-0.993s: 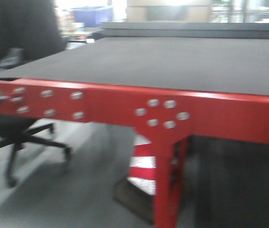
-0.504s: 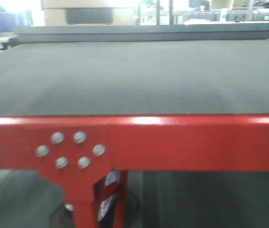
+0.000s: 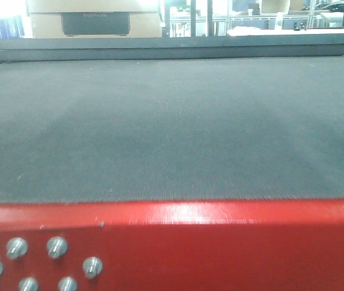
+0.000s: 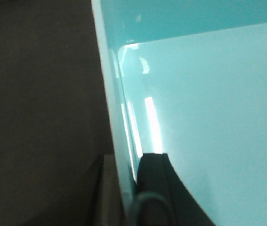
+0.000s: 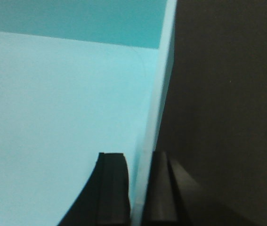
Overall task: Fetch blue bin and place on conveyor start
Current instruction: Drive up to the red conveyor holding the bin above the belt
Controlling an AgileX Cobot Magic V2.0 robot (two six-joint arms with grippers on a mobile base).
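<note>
The conveyor start (image 3: 172,133) fills the front view: a wide dark grey woven belt with a glossy red frame (image 3: 220,248) along its near edge. The blue bin does not show in that view. In the left wrist view the pale aqua blue bin (image 4: 208,117) fills the right side, and my left gripper (image 4: 128,162) is shut on its left wall, one finger inside and one outside. In the right wrist view the blue bin (image 5: 53,103) fills the left side, and my right gripper (image 5: 140,160) is shut on its right wall the same way.
Silver bolts (image 3: 38,264) stud the red frame at lower left. Beyond the belt's far end stand a cardboard box (image 3: 93,18) and metal racks (image 3: 250,15). Outside the bin, both wrist views show only a dark surface (image 4: 39,94).
The front view has swung from the conveyor's corner to face it squarely and has closed in. The office chair, striped cone and red leg have dropped out of sight.
</note>
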